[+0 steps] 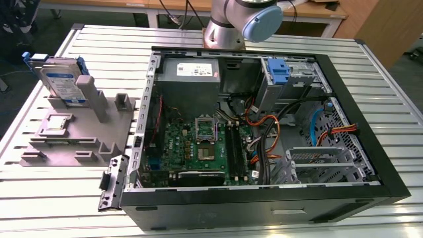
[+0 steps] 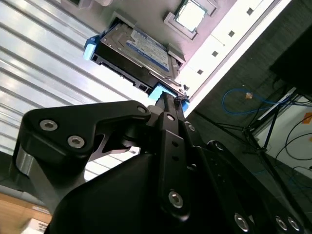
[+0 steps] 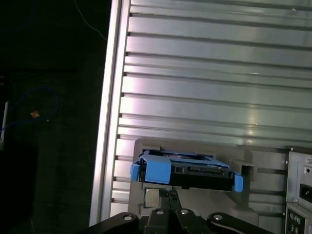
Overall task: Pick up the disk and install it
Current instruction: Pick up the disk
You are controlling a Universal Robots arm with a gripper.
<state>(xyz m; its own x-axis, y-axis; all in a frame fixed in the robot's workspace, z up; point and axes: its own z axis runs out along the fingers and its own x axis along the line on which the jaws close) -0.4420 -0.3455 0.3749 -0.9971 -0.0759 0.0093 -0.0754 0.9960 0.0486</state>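
Disk (image 1: pixel 63 82) stands on edge in a slot of the grey fixture (image 1: pixel 82 131), at the exterior view's left on the slatted worktop (image 1: pixel 198 44), well apart from the open computer case (image 1: pixel 264 201). Nothing touches it there, so I judge the claw (image 2: pixel 165 100) hangs clear above it. The claw's fingers look pressed together, with nothing between them. Risks, as judged: a claw this narrow cannot straddle the disk and would butt the blue carrier's edge. A grip on a thin end tab alone could flex it or tilt the disk in its slot. Loose cables (image 1: pixel 264 131) near the drive bay (image 1: pixel 297 74) could snag the carrier. The second wrist view gives the label face and connector edge. The first wrist view gives the disk (image 3: pixel 183 170) edge-on with both tabs, claw (image 3: pixel 169 194) tips just beside it. The exterior view adds case and bay.
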